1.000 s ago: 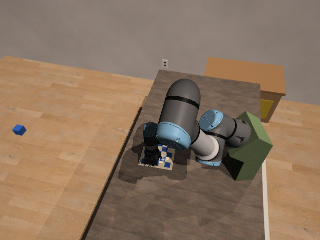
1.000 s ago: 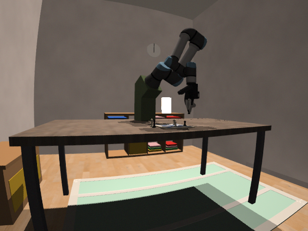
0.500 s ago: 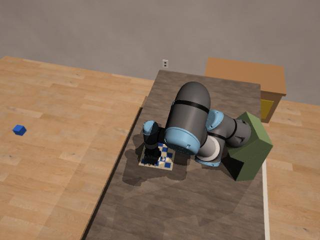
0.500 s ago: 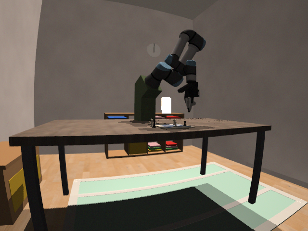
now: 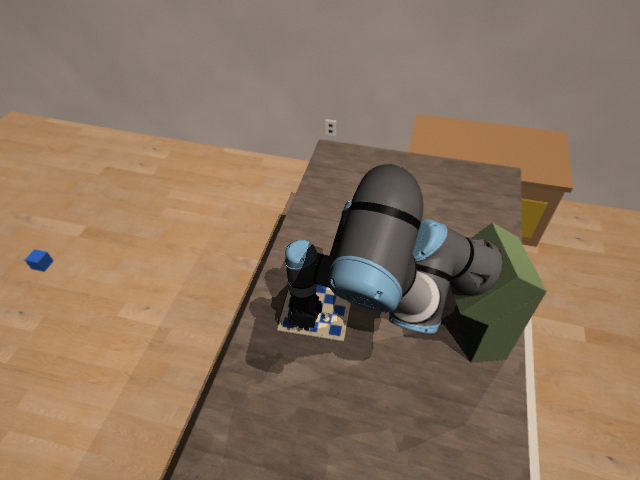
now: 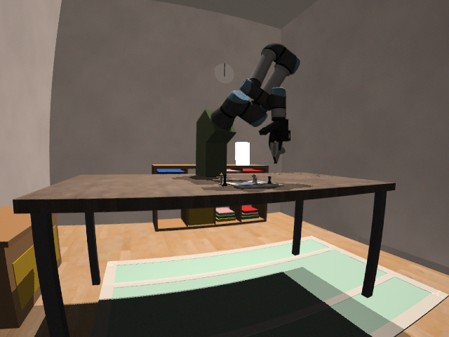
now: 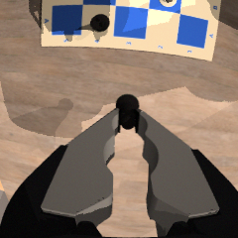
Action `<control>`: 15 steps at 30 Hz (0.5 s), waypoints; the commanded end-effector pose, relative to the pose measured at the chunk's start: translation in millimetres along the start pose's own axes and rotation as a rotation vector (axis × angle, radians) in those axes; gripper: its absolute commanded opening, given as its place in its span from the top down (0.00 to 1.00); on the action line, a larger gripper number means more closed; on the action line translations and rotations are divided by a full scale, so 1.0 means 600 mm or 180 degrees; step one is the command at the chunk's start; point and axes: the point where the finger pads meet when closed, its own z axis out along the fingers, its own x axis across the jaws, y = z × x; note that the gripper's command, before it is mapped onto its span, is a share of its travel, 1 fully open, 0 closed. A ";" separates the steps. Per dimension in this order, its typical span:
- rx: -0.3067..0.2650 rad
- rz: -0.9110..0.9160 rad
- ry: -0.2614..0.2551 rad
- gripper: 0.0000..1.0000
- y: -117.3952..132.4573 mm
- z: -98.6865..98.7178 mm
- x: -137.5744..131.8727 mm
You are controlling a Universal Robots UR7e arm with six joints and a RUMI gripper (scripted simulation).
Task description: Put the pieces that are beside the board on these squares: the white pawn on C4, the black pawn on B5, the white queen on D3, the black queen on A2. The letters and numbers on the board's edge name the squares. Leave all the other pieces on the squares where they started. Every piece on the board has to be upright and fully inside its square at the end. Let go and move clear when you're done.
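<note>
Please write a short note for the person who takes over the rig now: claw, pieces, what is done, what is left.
Claw: shut on the black pawn, raised above the table, beside the board, not over it.
Pieces: a white piece and a black piece seem to stand off the board's edge.
Done: the black pawn is picked up. Which squares are already filled cannot be read.
Left: set the black pawn upright on B5, then place the pieces beside the board.

Chess pcs, 5 total. Black x3: 1 black pawn (image 7: 127,105) nipped in the pincer (image 7: 128,121), 1 dark piece (image 6: 269,179) on the board (image 7: 126,44), 1 dark figure (image 6: 224,179) off its edge. White x2: 1 pale piece (image 6: 255,177) on the board, 1 pale figure (image 6: 220,177) off it. Boards: 1. Worktop (image 6: 144,184): 1. Pincer: 1, w/ 2 fingers. Blue cube (image 5: 39,259) on floor: 1.
</note>
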 end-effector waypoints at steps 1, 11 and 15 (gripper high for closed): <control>0.0001 0.0009 0.0007 1.00 -0.015 0.001 -0.012; 0.0000 0.0106 0.0004 1.00 -0.128 -0.003 -0.090; -0.0001 0.0144 -0.0023 1.00 -0.167 -0.010 -0.114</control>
